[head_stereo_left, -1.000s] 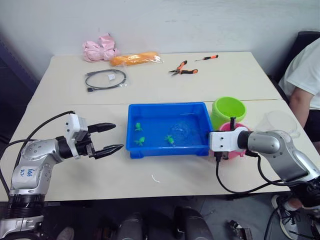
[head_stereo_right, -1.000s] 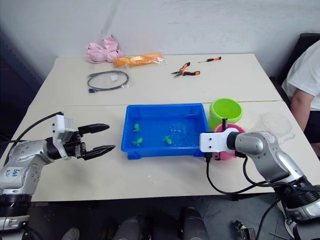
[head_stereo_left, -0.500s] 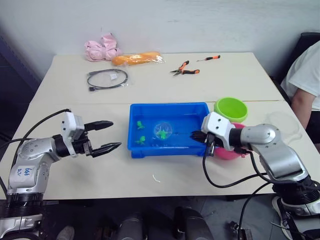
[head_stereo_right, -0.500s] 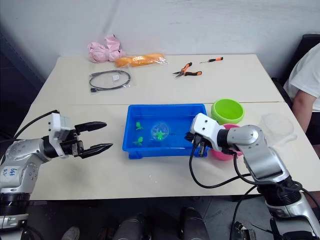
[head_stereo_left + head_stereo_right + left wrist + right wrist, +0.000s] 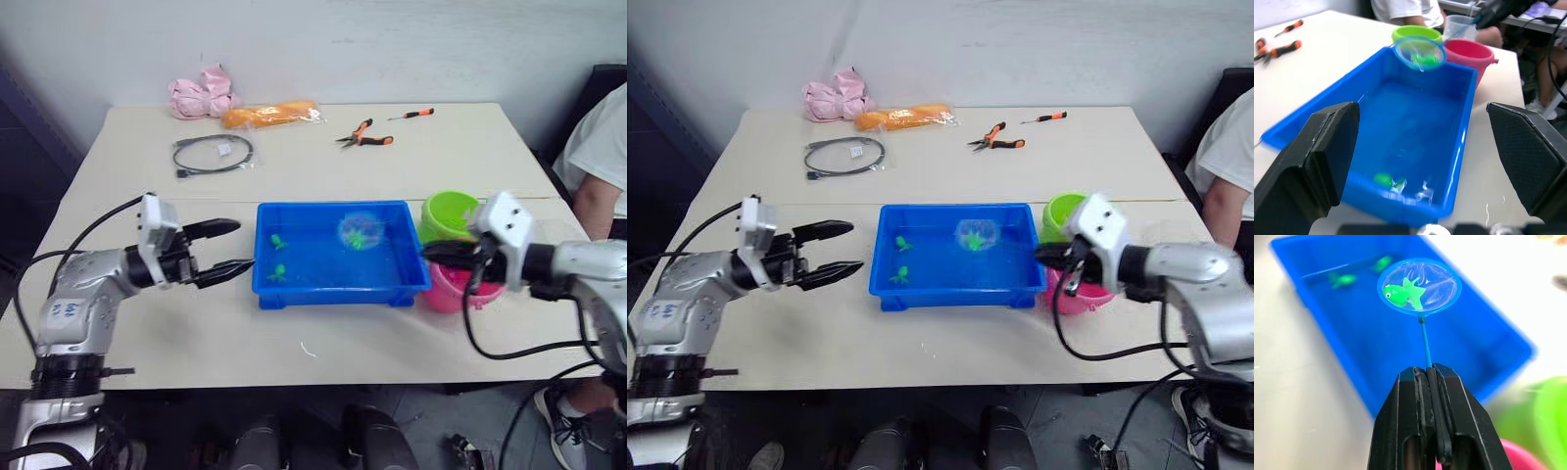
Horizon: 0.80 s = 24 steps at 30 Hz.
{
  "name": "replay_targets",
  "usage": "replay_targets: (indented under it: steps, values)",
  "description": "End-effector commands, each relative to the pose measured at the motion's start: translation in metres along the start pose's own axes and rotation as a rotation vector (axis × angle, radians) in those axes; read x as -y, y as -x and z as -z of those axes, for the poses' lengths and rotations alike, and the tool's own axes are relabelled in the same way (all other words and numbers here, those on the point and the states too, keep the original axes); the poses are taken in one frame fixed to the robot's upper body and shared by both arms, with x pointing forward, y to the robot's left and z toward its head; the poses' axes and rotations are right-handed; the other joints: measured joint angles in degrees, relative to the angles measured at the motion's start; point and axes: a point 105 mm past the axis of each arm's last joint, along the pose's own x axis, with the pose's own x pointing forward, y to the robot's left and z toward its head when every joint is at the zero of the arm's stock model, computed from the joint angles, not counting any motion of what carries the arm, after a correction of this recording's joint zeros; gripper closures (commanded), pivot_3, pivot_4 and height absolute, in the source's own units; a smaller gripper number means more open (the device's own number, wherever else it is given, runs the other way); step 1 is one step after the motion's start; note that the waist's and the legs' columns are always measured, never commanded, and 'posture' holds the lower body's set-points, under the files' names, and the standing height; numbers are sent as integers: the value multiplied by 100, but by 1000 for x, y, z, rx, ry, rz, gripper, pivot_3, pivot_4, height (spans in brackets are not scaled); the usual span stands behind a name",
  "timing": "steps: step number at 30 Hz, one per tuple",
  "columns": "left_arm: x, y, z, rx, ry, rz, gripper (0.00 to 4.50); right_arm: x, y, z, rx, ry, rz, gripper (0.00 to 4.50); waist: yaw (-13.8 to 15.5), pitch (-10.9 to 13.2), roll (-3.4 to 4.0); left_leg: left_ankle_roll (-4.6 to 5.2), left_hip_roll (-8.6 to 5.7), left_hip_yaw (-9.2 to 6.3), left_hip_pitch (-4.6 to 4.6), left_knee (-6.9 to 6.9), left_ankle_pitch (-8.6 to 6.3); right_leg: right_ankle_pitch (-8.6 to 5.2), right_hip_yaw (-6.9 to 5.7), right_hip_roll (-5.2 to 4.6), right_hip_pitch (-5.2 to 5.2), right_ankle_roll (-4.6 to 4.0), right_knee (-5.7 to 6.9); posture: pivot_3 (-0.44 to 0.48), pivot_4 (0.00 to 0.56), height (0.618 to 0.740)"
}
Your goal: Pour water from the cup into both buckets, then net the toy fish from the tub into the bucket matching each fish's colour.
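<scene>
Netting is the step in hand: your right gripper (image 5: 1431, 382) is clamped on the thin handle of the small round blue-rimmed net (image 5: 1419, 286), which carries one green toy fish (image 5: 1403, 293) above the far end of the shallow bright blue plastic tub (image 5: 338, 291). Next, I judge, you swing it over the lime green pail (image 5: 448, 212), not the pink pail (image 5: 1469, 51) beside it, and tip. Your left gripper (image 5: 227, 249) waits wide open beside the tub's near end.

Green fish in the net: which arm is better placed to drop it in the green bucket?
Right. Its tool is shut on the net holding the green fish, with the green bucket close by. The left tool is open, on the tub's left side.
</scene>
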Motion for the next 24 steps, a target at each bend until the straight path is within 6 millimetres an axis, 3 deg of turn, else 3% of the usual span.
replay_targets:
  steps: [1, 6, 10, 14, 20, 24]
  values:
    - [2, -16, -13, 14, -125, 27, 61, 30, 26, -4, 6, 25, 130, 4500, -11, 0, 0, 0, 0, 2, 0, 0, 0, 0, 0, 2, 0, 0, 0, 0, 150, 740]
    - [5, -40, -20, 68, -118, 57, 61, 74, 48, 16, -56, 91, 363, 4500, -12, 0, -1, 1, 0, 10, 3, 0, 1, 1, 3, 6, 0, 1, -3, 0, 150, 740]
    - [7, -48, -19, 84, -108, 69, 61, 85, 55, 31, -82, 132, 427, 4500, -19, 0, -1, 0, 0, 12, 3, 0, 2, 1, 4, 10, -1, 1, -3, 0, 150, 740]
    - [11, -60, -19, 111, -96, 89, 61, 90, 58, 55, -227, 409, 489, 4500, -13, 0, 0, 1, -2, 15, 4, 2, 6, 1, 5, 13, 0, 3, -7, 0, 150, 740]
    - [13, -67, -17, 128, -81, 96, 61, 83, 54, 58, -299, 964, 517, 4500, -22, 1, 2, -3, -3, 15, 4, 2, 12, 2, 8, 11, -1, 5, -6, 0, 150, 740]
    - [13, -69, -16, 136, -86, 96, 61, 81, 54, 62, -311, 1173, 566, 4500, -28, 1, 2, -13, 3, 14, 6, 1, 17, 2, 12, 9, -2, 4, -3, 0, 150, 740]
